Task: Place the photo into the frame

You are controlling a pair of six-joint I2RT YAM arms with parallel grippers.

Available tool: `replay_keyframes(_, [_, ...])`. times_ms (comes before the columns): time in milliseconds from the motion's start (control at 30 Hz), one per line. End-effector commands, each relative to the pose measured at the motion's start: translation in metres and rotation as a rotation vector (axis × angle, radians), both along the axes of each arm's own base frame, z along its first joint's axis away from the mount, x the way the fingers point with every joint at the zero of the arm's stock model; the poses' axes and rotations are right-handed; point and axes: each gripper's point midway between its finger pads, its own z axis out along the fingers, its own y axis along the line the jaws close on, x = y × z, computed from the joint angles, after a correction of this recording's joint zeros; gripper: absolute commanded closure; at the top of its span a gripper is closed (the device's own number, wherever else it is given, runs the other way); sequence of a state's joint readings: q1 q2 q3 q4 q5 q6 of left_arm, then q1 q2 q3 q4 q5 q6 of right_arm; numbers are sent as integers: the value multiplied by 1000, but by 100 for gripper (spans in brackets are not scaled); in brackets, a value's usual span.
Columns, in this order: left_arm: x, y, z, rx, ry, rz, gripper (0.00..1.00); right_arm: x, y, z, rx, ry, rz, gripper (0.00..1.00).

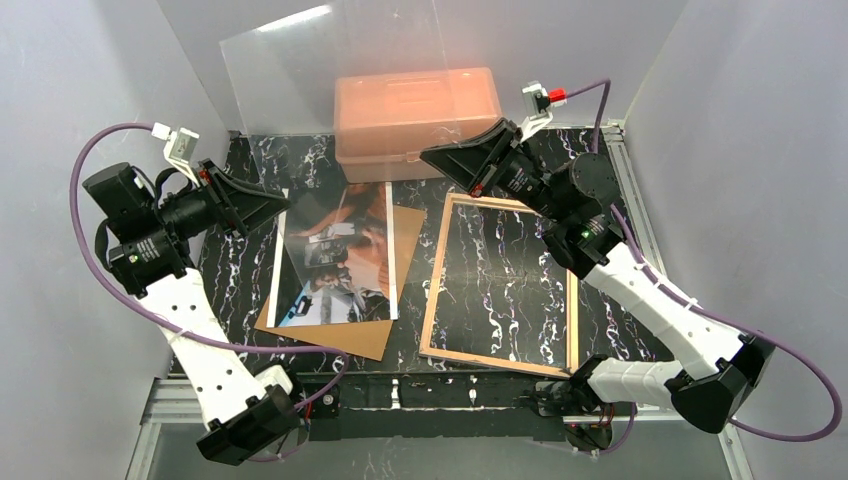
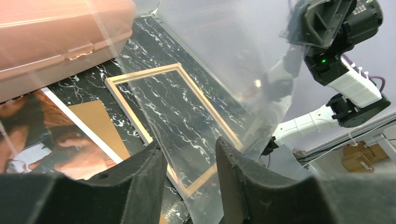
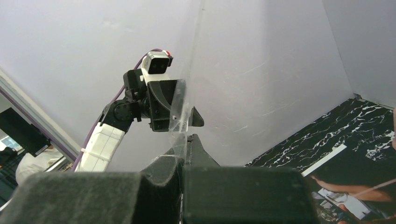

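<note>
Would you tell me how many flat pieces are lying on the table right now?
3: the photo at left-centre, the brown backing board under it, and the frame to the right. The clear sheet is up in the air, not lying.

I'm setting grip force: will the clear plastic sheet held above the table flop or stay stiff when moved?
Probably fairly stiff: the clear plastic sheet shows straight edges while the right gripper pinches one edge. Likely light, being so thin. Its glossy glare suggests it could slip.
</note>
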State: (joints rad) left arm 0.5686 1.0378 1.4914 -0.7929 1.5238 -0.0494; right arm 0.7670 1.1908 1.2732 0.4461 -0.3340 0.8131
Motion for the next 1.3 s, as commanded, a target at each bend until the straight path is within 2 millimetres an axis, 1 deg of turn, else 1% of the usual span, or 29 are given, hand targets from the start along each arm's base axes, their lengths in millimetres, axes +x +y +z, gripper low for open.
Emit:
replay_keyframes(0, [-35, -20, 27, -62, -73, -185, 65, -5, -17, 23, 89, -67, -24, 99])
replay_keyframes(67, [-36, -21, 28, -57, -80, -185, 66, -3, -16, 18, 86, -67, -14, 97])
replay_keyframes(133, [-39, -22, 27, -42, -104, -185, 71, -1, -13, 11, 82, -61, -10, 93])
replay_keyframes(267, [-43, -25, 28, -26, -127, -186, 73, 4, -9, -3, 79, -34, 8, 87])
replay_keyframes(300, [-44, -26, 28, -23, -132, -186, 76, 5, -8, -6, 79, -27, 13, 85])
replay_keyframes(367, [-43, -25, 28, -23, -131, -185, 86, 8, -8, -10, 81, -17, 17, 82])
replay_keyframes(400, [-42, -24, 28, -25, -129, -185, 95, 8, -8, -10, 82, -14, 24, 80])
replay_keyframes(433, [-41, -24, 28, -27, -127, -186, 100, 9, -8, -11, 80, -14, 26, 76])
replay_keyframes(500, [-40, -23, 27, -32, -119, -185, 100, 10, -9, -12, 77, -11, 36, 69])
replay_keyframes(667, [-41, -24, 26, -29, -124, -186, 100, 10, -13, -9, 105, 3, 107, 50])
replay_keyframes(800, [-40, -23, 27, -36, -112, -186, 100, 5, -24, -1, 115, -23, 162, 34])
replay_keyframes(867, [-39, -22, 27, -39, -107, -185, 100, 1, -32, 4, 110, -52, 192, 29])
replay_keyframes(967, [-37, -21, 27, -47, -94, -185, 100, -3, -40, 11, 96, -81, 223, 27])
replay_keyframes(1067, [-36, -21, 27, -50, -88, -184, 100, -6, -41, 11, 73, -87, 242, 28])
replay_keyframes(1167, [-37, -21, 27, -51, -86, -184, 100, -7, -40, 8, 68, -79, 252, 32])
replay_keyframes(1267, [-37, -21, 28, -52, -83, -182, 100, -9, -39, 8, 64, -80, 272, 39])
